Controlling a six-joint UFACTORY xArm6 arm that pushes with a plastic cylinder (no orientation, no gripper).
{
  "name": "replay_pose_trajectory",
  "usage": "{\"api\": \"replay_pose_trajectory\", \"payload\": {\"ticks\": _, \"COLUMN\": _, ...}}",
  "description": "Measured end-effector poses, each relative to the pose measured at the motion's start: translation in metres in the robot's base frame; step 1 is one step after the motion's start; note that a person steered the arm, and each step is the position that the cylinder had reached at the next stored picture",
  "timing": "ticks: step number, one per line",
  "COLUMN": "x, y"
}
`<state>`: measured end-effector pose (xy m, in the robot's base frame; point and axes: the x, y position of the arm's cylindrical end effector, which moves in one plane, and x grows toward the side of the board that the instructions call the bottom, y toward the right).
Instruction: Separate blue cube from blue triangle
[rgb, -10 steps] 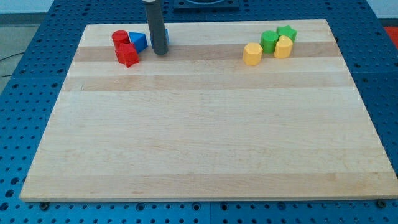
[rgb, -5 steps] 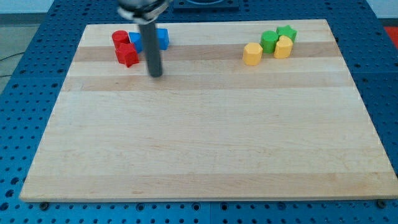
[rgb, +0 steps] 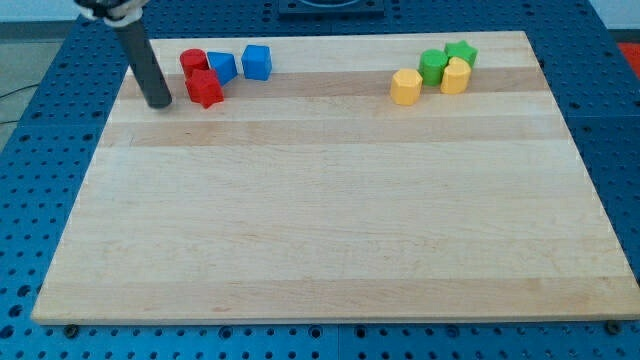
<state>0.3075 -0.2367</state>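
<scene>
Blue cube (rgb: 257, 61): on the desk (rgb: 330, 220) near the view's top, left of centre; a narrow gap of bare wood parts it from the blue triangle, not touching

Blue triangle (rgb: 222, 67): just to the view's left of the cube, pressed in among the two red blocks

Red cylinder (rgb: 193, 62): touching the triangle's left side, toward the view's top

Red block (rgb: 205, 88): lumpy outline, shape not clear to me; sits just below the cylinder and triangle, against both

My tip (rgb: 159, 102): on the desk to the view's left of the red block, close beside it but apart; well clear of both blue pieces, with the red pair between us. I carry no hand, only the plain dark rod, slanting up toward the view's top left, so it holds nothing

Far group, view's top right, well apart from the above: yellow block (rgb: 405, 87), green cylinder (rgb: 433, 66), second yellow block (rgb: 455, 76), green star-like block (rgb: 461, 52), all huddled together
</scene>
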Motion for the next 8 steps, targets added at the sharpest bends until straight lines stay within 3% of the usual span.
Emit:
{"api": "replay_pose_trajectory", "payload": {"ticks": 1, "x": -0.025, "y": 0.000}}
{"api": "replay_pose_trajectory", "payload": {"ticks": 2, "x": -0.080, "y": 0.005}}
{"api": "replay_pose_trajectory", "payload": {"ticks": 3, "x": -0.083, "y": 0.015}}
{"api": "replay_pose_trajectory", "payload": {"ticks": 5, "x": -0.069, "y": 0.143}}
{"api": "replay_pose_trajectory", "payload": {"ticks": 8, "x": -0.049, "y": 0.145}}
